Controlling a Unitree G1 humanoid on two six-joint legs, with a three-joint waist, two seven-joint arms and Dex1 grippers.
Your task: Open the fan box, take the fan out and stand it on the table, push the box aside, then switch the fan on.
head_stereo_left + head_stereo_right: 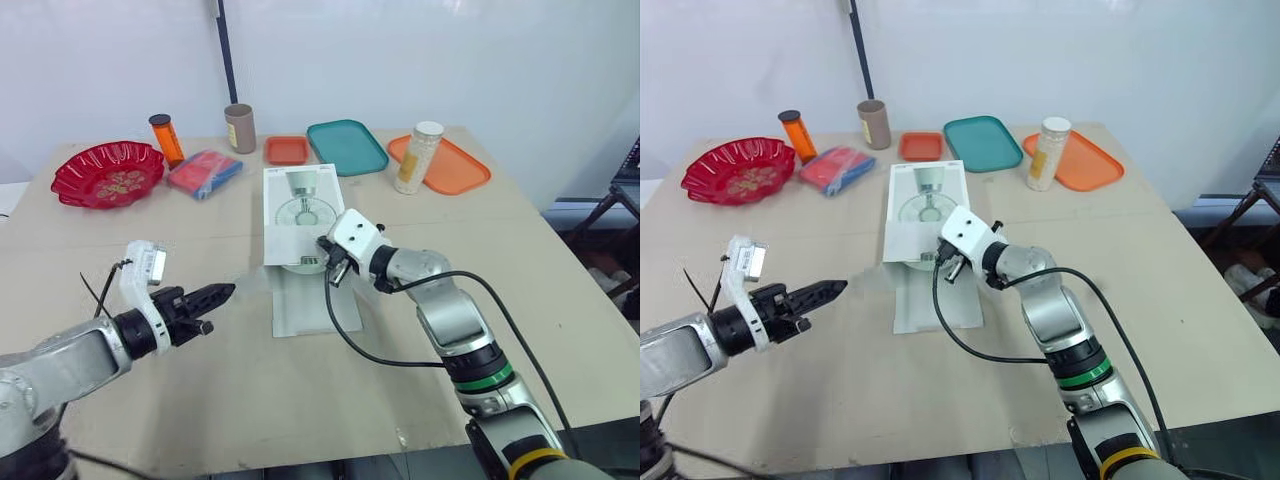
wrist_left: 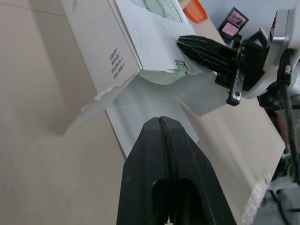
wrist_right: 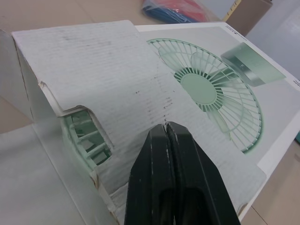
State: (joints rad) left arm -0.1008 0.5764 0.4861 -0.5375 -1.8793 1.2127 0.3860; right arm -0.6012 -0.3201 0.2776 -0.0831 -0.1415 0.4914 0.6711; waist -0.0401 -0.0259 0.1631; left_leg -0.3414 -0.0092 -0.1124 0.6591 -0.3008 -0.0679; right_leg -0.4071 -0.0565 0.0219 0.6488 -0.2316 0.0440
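Right wrist view: the right gripper [image 3: 165,129] is seen with its fingers pressed together and nothing clamped between them. It is laid on the top flap [image 3: 103,65], which is folded back over the fan box [image 1: 298,205]. The box is lying flat mid-table [image 1: 300,410], its open end facing the robot and its bottom flap [image 1: 312,308] spread on the tabletop. The fan [image 3: 86,136] is inside the box, with its green grille showing in the opening. The left gripper [image 1: 226,292] is also closed tight, held off the left of the opening and not touching the box.

The step is judged as: box opened, fan to be pulled out. The right fingers should be opened and hooked on the grille's edge, not on cardboard. The box should be pinned at its side wall by the left gripper so it is not dragged along. The pull is best kept low and straight toward the robot, so that no flap is torn and the fan is not jammed.
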